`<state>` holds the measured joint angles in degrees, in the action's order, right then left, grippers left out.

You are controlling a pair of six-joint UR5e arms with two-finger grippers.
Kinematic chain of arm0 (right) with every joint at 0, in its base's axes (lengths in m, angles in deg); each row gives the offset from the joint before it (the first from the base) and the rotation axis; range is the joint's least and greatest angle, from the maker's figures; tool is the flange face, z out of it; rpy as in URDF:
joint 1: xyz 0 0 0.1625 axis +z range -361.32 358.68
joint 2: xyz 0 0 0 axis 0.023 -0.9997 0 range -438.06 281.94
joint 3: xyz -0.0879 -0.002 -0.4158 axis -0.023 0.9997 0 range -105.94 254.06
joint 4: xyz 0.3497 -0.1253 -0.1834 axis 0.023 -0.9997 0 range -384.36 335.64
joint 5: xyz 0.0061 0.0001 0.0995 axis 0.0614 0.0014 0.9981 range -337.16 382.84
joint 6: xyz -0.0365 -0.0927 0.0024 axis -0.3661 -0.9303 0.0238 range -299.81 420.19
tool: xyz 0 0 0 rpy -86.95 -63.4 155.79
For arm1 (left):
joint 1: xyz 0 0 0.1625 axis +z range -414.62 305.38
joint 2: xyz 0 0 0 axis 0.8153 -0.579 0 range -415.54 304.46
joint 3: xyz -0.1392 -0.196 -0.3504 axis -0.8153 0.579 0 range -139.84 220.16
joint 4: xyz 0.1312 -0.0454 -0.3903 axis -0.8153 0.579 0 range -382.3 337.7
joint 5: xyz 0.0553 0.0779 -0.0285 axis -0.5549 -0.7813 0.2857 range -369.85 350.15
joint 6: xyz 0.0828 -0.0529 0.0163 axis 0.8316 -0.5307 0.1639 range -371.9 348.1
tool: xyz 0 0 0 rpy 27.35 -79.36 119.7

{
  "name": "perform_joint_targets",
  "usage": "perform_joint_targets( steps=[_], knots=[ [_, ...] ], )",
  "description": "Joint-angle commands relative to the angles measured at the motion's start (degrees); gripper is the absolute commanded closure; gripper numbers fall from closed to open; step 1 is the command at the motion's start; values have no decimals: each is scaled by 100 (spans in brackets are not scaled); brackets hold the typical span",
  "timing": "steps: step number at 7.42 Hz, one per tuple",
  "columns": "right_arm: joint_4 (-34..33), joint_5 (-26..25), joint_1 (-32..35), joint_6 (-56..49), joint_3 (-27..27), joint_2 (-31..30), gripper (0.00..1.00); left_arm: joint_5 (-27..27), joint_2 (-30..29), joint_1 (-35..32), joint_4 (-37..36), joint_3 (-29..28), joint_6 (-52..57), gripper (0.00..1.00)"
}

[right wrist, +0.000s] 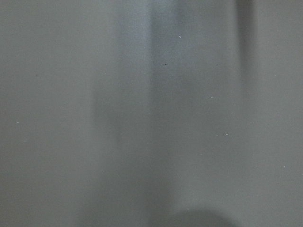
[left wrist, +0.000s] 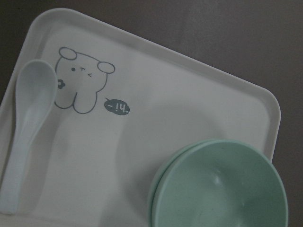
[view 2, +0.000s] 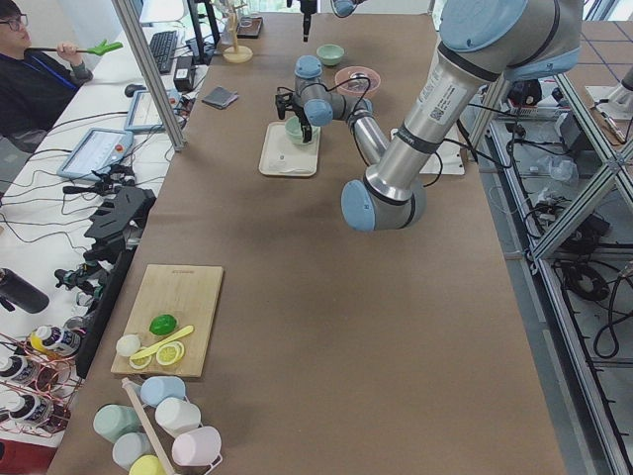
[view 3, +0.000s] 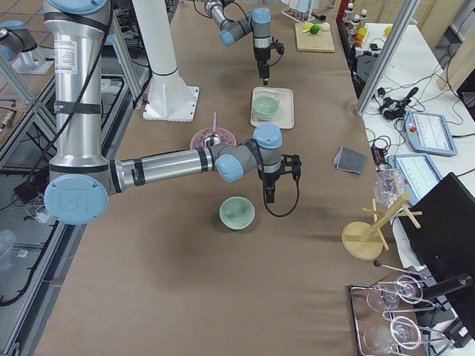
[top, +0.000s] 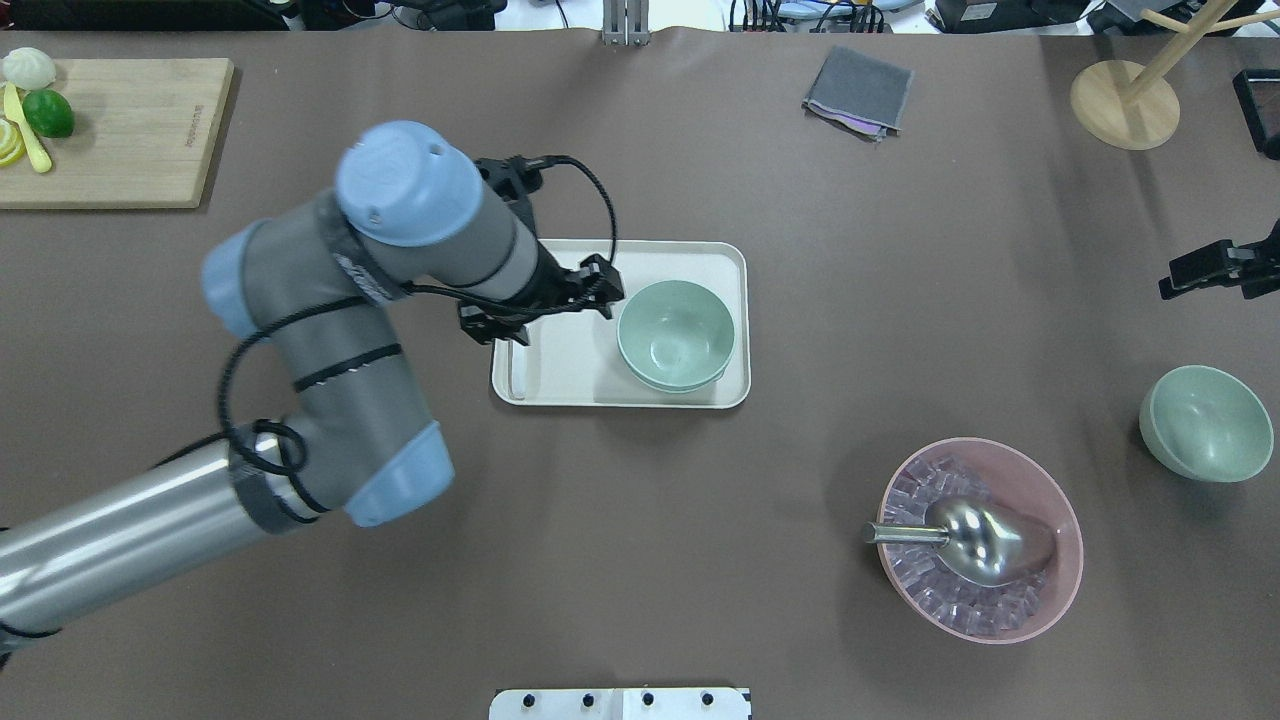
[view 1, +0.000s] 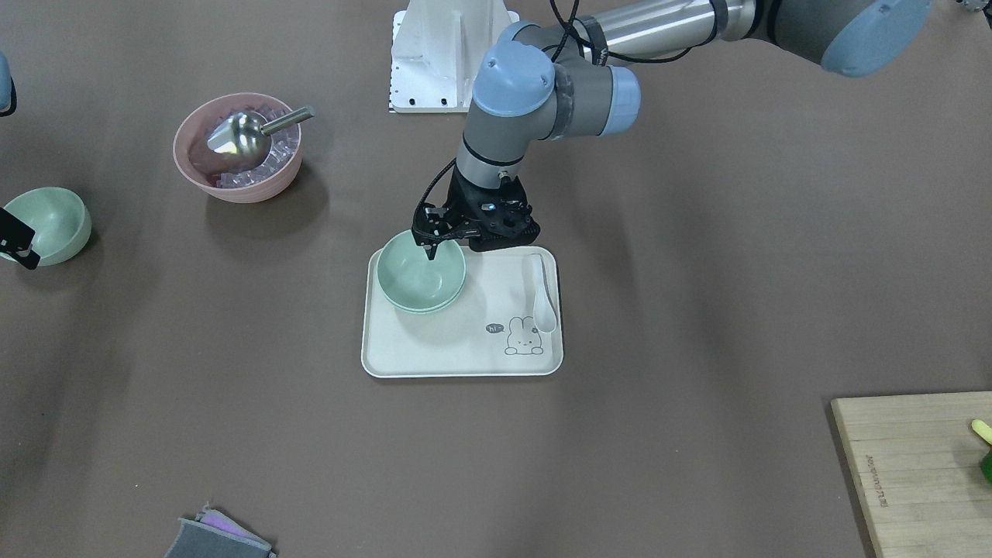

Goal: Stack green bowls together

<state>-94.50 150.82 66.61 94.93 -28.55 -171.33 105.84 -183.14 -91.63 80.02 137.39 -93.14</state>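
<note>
Two pale green bowls (top: 677, 335) sit nested in each other on the white tray (top: 650, 258), also seen in the front view (view 1: 422, 271) and the left wrist view (left wrist: 222, 189). My left gripper (view 1: 432, 246) hangs just above the robot-side rim of the stack, touches nothing, and looks open and empty. The third green bowl (top: 1205, 422) stands alone on the table at the far left in the front view (view 1: 48, 225). My right gripper (top: 1200, 272) hovers beyond that bowl and apart from it. It looks open and empty.
A white spoon (left wrist: 26, 127) lies on the tray beside a rabbit drawing. A pink bowl (top: 980, 540) with ice cubes and a metal scoop stands near the lone bowl. A grey cloth (top: 858, 92), a cutting board (top: 130, 135) and a wooden rack (top: 1125, 105) line the far side.
</note>
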Motion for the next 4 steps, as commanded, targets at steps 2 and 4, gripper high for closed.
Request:
perform_joint_targets(
  steps=[2, 4],
  knots=[
    [558, 25, 9, -194, -128, -751, 0, 1129, 1768, -1479, -476, 1252, 2331, 2],
    [1291, 17, 1, -187, -128, -1385, 0, 1787, 3113, -2787, -468, 1431, 4780, 2]
  ],
)
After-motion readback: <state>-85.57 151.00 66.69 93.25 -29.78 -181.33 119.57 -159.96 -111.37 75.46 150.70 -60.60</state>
